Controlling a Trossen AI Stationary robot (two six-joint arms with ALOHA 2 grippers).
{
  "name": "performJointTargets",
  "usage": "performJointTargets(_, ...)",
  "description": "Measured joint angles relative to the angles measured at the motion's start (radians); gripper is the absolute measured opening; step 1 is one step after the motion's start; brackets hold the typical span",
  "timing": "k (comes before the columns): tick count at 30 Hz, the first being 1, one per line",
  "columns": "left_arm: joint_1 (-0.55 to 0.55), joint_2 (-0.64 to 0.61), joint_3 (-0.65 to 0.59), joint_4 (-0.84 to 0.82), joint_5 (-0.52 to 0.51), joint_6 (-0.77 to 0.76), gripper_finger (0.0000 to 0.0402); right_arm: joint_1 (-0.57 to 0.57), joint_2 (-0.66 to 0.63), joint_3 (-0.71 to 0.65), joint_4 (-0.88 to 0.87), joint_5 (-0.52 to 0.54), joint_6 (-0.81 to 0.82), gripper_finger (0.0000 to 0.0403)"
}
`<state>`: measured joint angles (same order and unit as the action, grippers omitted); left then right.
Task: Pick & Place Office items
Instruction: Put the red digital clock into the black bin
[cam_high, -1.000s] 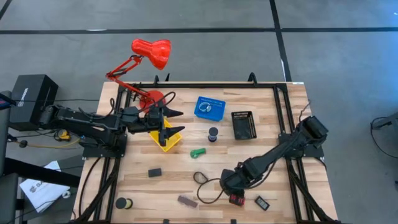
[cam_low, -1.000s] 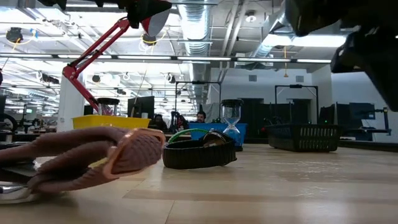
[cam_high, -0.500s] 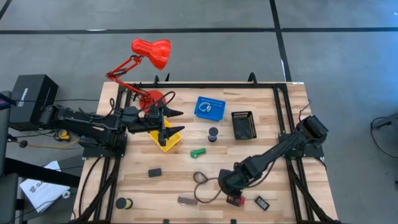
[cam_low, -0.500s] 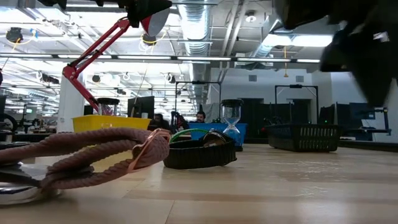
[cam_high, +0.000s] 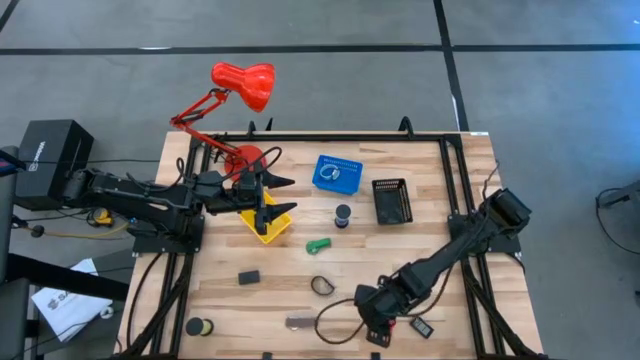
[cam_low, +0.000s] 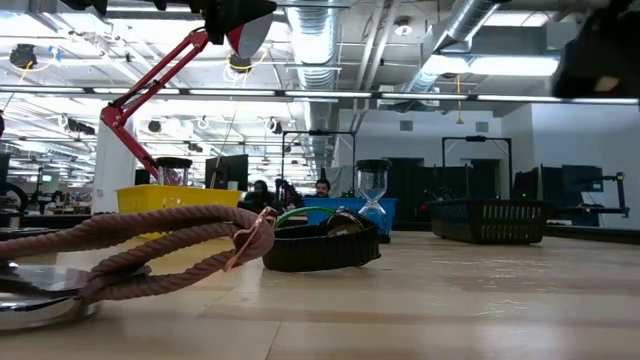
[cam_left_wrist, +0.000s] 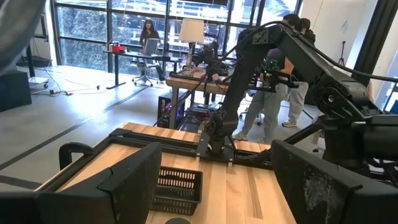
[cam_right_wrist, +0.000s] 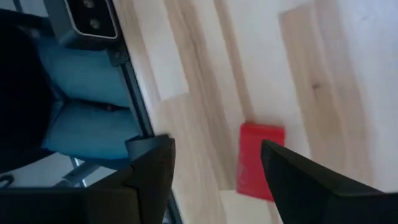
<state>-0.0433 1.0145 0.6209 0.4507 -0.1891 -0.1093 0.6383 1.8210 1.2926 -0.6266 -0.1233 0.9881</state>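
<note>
My right gripper (cam_high: 372, 312) hangs open over the table's near edge, pointing steeply down. In its wrist view the red block (cam_right_wrist: 259, 160) lies flat on the wood between the two fingertips (cam_right_wrist: 217, 149), apart from both. Beside it in the high view lie a black block (cam_high: 422, 326), a dark cord loop (cam_high: 338, 326), a brownish bar (cam_high: 298, 322) and a small black ring (cam_high: 322, 286). A green piece (cam_high: 317, 245), an hourglass, another black block (cam_high: 248, 277) and a roll (cam_high: 197, 326) lie farther left. My left gripper (cam_high: 268, 196) waits open above the yellow basket (cam_high: 272, 228).
A blue basket (cam_high: 337, 172) and a black basket (cam_high: 391, 200) stand at the back, and the red desk lamp (cam_high: 240, 85) at the back left. A braided cord (cam_low: 150, 250) fills the low view's foreground. A person's legs (cam_right_wrist: 81, 121) stand close to the near edge.
My right gripper has moved toward the table's near edge and tipped. The dark cord loop, which lay just left of the gripper, has shifted toward the near edge and spread wider. The small black ring has stayed in place.
</note>
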Motion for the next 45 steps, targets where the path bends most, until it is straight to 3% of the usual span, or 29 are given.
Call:
performJointTargets(12, 0.0, 0.0, 0.0, -0.001, -0.003, -0.003, 0.0297, 0.079, 0.0, 0.0, -0.046, 0.151, 0.042, 0.0223)
performJointTargets(23, 0.0, 0.0, 0.0, -0.001, 0.0, -0.003, 0.0297, 0.081, 0.03, -0.004, -0.04, 0.174, 0.056, 0.0223)
performJointTargets(30, 0.0, 0.0, 0.0, -0.001, 0.002, -0.003, 0.0297, 0.081, 0.101, -0.005, -0.056, 0.148, 0.052, 0.0223)
performJointTargets(45, 0.0, 0.0, 0.0, 0.002, 0.001, -0.003, 0.0297, 0.066, 0.127, -0.002, -0.057, 0.125, 0.063, 0.0226)
